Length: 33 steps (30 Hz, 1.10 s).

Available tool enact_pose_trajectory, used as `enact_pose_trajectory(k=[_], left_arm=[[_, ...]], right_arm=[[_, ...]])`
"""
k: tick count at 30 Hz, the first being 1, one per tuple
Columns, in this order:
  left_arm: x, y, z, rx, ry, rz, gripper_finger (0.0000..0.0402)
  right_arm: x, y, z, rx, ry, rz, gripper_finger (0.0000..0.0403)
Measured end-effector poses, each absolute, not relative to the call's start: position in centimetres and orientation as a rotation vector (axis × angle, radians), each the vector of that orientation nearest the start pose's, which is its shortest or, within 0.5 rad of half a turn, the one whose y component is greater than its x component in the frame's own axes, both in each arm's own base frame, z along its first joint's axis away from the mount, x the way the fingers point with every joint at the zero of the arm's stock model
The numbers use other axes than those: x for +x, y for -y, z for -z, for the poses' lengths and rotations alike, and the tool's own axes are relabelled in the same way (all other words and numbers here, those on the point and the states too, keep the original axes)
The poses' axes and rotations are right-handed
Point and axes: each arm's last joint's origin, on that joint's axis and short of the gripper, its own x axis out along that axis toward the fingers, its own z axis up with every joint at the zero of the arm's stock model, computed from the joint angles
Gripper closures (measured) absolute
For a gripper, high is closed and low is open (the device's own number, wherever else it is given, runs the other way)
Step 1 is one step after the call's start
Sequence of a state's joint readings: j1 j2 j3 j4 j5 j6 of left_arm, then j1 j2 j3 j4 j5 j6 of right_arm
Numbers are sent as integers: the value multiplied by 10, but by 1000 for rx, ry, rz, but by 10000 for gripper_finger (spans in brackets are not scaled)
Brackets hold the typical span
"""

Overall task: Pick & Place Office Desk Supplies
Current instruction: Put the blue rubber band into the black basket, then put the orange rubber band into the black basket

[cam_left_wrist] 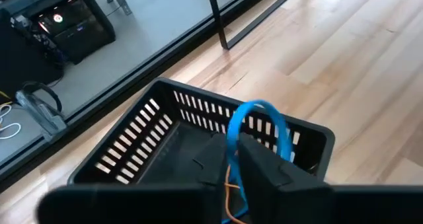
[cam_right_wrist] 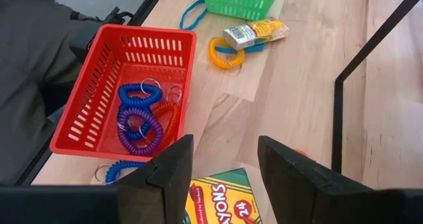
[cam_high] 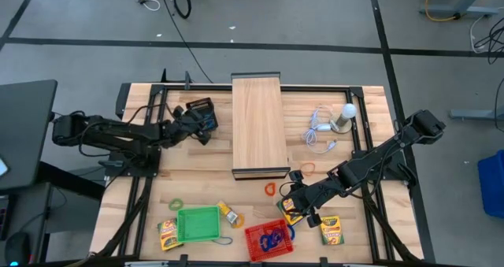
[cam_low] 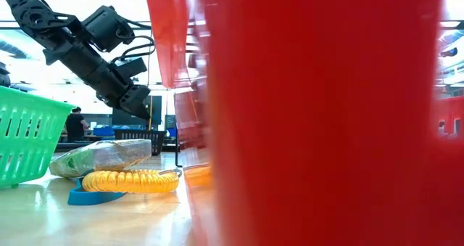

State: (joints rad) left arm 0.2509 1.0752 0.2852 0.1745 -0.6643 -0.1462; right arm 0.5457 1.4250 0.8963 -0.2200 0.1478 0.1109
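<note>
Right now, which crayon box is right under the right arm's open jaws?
The crayon box beside the red basket, partly covered by the right gripper. The other two lie clear of it: one farther right, one left of the green basket.

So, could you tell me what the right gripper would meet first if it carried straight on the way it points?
Most likely the crayon box right below the right gripper, whose open fingers frame it; the red basket sits off to one side.
</note>
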Motion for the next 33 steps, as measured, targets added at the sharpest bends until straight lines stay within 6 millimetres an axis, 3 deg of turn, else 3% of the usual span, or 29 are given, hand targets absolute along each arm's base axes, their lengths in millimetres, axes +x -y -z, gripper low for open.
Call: enact_pose_trajectory(k=[11, 15, 25, 33], left_arm=[[172, -63, -156, 14, -539, -919, 207], [171, -61, -164, 19, -489, -903, 175], [172, -48, -199, 24, -234, -616, 178], [173, -43, -205, 10, -175, -507, 178]], right_arm=[[253, -149, -227, -147, -732, -336, 225], [251, -147, -225, -138, -768, -313, 225], [234, -135, -209, -114, -1024, -162, 225], [226, -106, -190, -137, -1196, -36, 225]])
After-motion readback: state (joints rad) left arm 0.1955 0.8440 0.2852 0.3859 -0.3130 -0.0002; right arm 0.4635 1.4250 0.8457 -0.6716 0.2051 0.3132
